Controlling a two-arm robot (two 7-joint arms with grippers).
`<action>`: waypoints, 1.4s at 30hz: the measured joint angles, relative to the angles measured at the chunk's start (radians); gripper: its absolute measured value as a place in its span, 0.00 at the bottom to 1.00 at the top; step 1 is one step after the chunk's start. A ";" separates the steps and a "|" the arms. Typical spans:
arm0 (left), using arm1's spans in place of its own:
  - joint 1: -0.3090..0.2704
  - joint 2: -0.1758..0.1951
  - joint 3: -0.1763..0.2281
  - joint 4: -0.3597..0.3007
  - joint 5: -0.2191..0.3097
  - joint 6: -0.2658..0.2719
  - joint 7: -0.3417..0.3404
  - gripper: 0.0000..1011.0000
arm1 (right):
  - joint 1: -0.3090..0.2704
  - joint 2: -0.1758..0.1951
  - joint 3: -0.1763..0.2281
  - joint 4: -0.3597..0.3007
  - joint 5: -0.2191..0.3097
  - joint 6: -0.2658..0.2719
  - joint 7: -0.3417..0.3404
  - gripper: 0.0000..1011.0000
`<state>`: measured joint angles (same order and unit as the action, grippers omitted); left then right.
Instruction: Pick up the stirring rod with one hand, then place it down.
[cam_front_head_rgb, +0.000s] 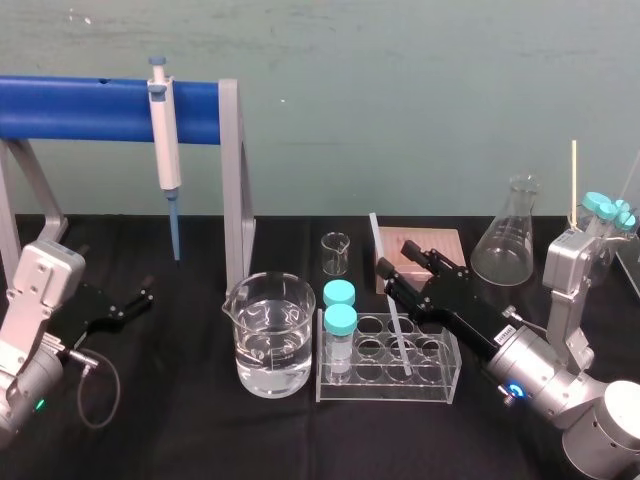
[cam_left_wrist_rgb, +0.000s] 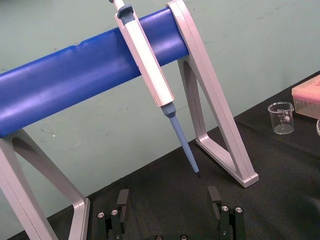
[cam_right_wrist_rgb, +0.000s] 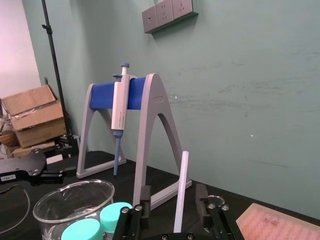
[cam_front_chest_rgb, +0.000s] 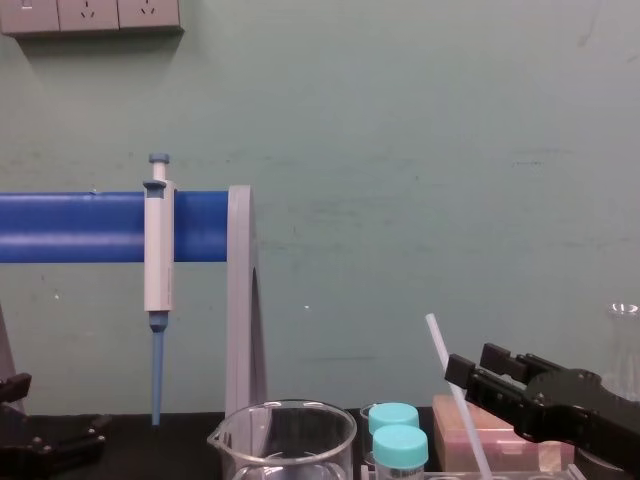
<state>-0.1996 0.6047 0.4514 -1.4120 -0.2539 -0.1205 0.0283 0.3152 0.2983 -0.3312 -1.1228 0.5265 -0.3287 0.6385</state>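
While straddling the thin white translucent stirring rod (cam_front_chest_rgb: 440, 345), slanted in the clear plastic rack (cam_front_head_rgb: 385, 390), with the wide jaws of the black right gripper (cam_right_wrist_rgb: 173, 195), open further, then back away. Leave the wide-jawed left gripper (cam_left_wrist_rgb: 168, 192) parked at the worktop's left.

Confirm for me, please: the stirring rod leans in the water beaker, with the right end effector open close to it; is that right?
Not quite. The stirring rod leans in the clear tube rack, not the water beaker beside it, as the head view shows. The right end effector is indeed open close to it; the left end effector is parked at left.
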 joint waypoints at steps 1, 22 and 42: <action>0.000 0.000 0.000 0.000 0.000 0.000 0.000 0.99 | 0.000 0.000 0.000 0.000 0.000 0.000 0.000 0.56; 0.000 0.000 0.000 0.000 0.000 0.000 0.000 0.99 | -0.096 0.027 0.119 -0.164 -0.099 0.102 -0.315 0.99; 0.000 0.000 0.000 0.000 0.000 0.000 0.000 0.99 | -0.121 0.019 0.158 -0.133 -0.182 0.181 -0.439 0.99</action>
<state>-0.1995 0.6047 0.4514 -1.4120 -0.2539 -0.1205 0.0283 0.1937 0.3169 -0.1734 -1.2553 0.3443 -0.1474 0.1996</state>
